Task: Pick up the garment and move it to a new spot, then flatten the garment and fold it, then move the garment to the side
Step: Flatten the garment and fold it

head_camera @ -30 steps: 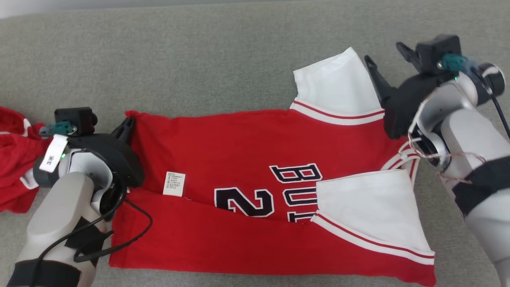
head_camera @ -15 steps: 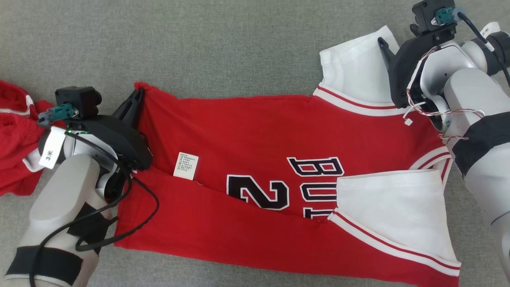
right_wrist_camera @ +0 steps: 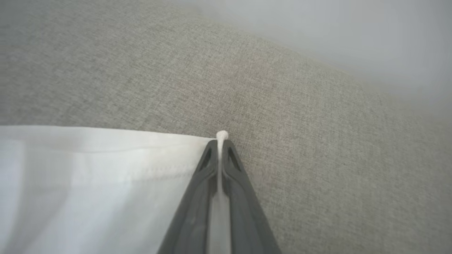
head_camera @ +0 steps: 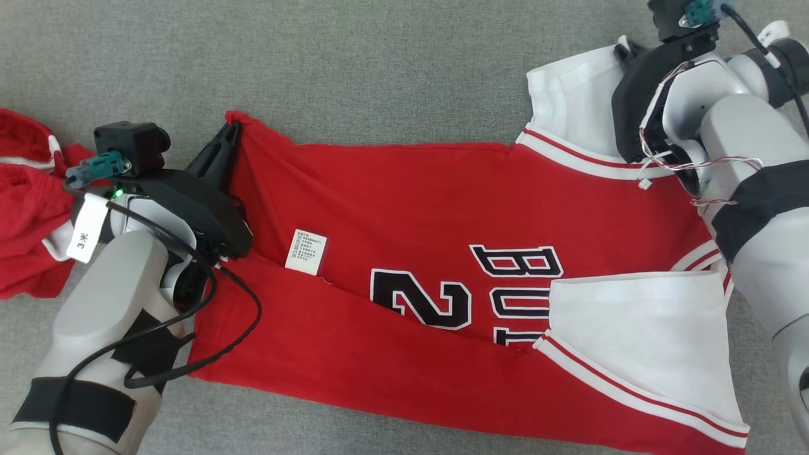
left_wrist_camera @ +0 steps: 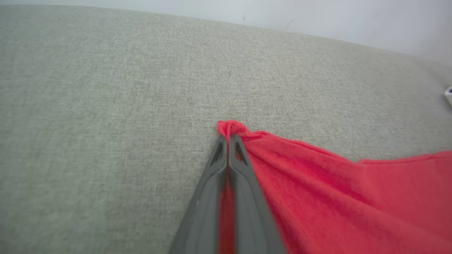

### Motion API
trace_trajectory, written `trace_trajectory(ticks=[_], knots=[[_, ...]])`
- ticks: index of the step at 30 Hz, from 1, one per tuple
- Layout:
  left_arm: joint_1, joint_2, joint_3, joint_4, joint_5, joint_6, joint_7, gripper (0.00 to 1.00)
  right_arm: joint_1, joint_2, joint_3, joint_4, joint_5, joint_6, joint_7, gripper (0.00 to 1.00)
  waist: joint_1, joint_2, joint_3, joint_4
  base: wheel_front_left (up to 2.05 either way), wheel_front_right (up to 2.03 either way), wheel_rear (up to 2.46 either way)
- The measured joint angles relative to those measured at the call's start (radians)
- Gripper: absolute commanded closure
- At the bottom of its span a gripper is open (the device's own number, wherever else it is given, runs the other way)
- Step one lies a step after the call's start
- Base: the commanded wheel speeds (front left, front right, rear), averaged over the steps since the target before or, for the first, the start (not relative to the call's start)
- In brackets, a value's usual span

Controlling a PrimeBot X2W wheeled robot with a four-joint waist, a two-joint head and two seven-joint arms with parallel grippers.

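You have the jersey (head_camera: 411, 202) spread on the grey cushion (head_camera: 354, 63), hem to the left and shoulders to the right, with its near side folded up over the number. Your left arm (head_camera: 101, 303) comes in from the lower left, the forearm going up the head view and the wrist turned so the left gripper (head_camera: 229, 131) points along the hem. Its fingers (left_wrist_camera: 243, 176) are pressed together on the far red hem corner; a bit of red cloth pokes out past the tips. Your right arm (head_camera: 758, 208) enters from the right edge, wrist bent down toward the cushion. The right gripper (right_wrist_camera: 221, 141) is clamped on the corner of the far white sleeve (head_camera: 569, 101), with white cloth pinched between the tips. Another red cloth (head_camera: 25, 208) lies beside your left wrist.
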Motion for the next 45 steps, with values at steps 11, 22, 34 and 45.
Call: trace_trajectory(ticks=[11, 22, 34, 45], knots=[[-0.002, 0.014, -0.027, 0.036, -0.031, 0.000, -0.028, 1.00, -0.020, -0.024, -0.011, 0.069, -0.003, 0.015, -0.109, 1.00, 0.0001, 0.0000, -0.035, -0.004, 0.00, 0.00, 0.00], [0.003, 0.056, -0.047, 0.064, -0.072, 0.000, -0.063, 1.00, -0.037, -0.003, -0.033, 0.115, 0.016, 0.028, -0.257, 1.00, 0.0000, 0.0000, -0.104, -0.038, 0.00, 0.00, 0.00], [0.044, 0.086, -0.074, 0.054, -0.091, 0.000, -0.089, 1.00, 0.036, 0.001, -0.077, 0.108, 0.092, 0.053, -0.409, 1.00, 0.0000, 0.0000, -0.151, -0.068, 0.00, 0.00, 0.00], [0.107, 0.104, -0.104, 0.012, -0.122, 0.000, -0.120, 1.00, 0.187, -0.013, -0.047, 0.006, 0.174, 0.053, -0.493, 1.00, -0.0001, 0.0000, -0.212, -0.081, 0.00, 0.00, 0.00]])
